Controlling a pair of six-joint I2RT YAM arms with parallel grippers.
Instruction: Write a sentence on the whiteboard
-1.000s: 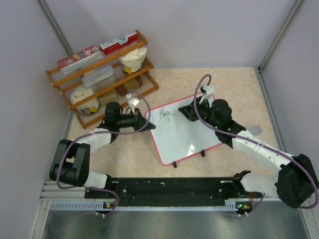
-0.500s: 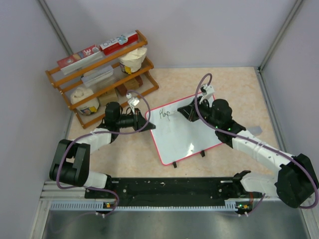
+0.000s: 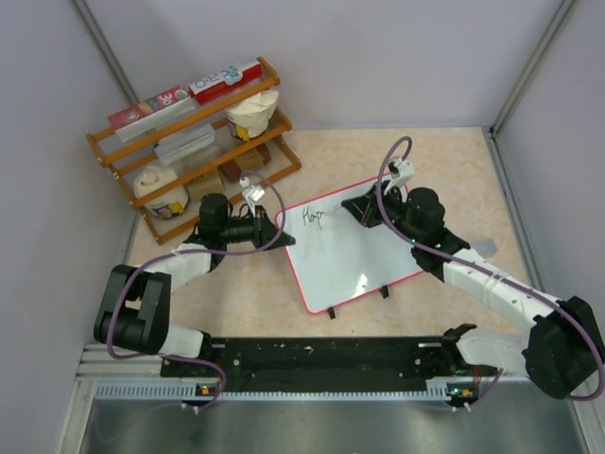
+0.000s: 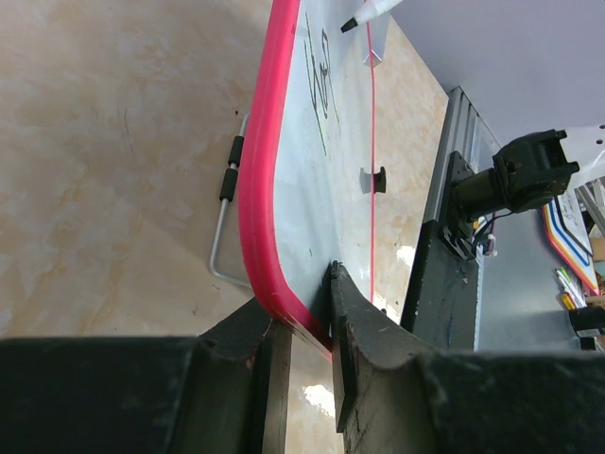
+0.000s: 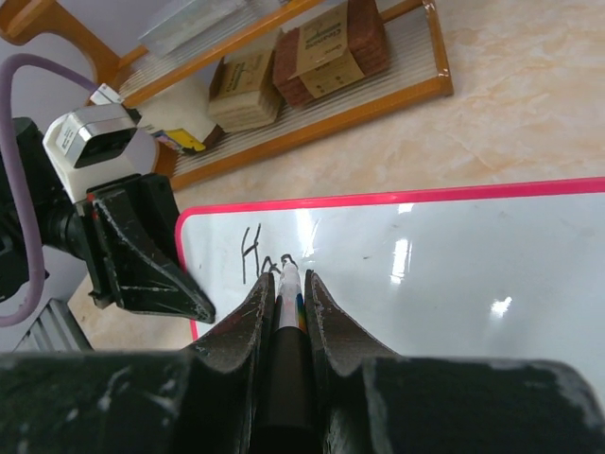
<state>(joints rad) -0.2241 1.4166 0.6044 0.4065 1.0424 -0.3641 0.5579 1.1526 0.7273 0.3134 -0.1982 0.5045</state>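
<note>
The whiteboard (image 3: pixel 352 263), white with a red rim, lies tilted on the table's middle. My left gripper (image 4: pixel 298 312) is shut on the whiteboard's (image 4: pixel 312 199) red rim at its left corner, one finger above and one below. My right gripper (image 5: pixel 289 282) is shut on a marker (image 5: pixel 289 295), whose tip sits on the whiteboard (image 5: pixel 454 274) just after the black letters. Of the sentence (image 3: pixel 313 217) only a start reading "Hap" shows, near the upper left corner. The right gripper (image 3: pixel 357 209) hovers to the right of those letters.
A wooden shelf rack (image 3: pixel 194 142) holding boxes and bowls stands at the back left, close behind the left arm. The black arm rail (image 3: pixel 321 364) runs along the near edge. Grey walls close in on three sides. A grey scrap (image 3: pixel 485 248) lies right of the board.
My right gripper has shifted slightly to the right along the board with the marker. The left gripper and the board have stayed put.
</note>
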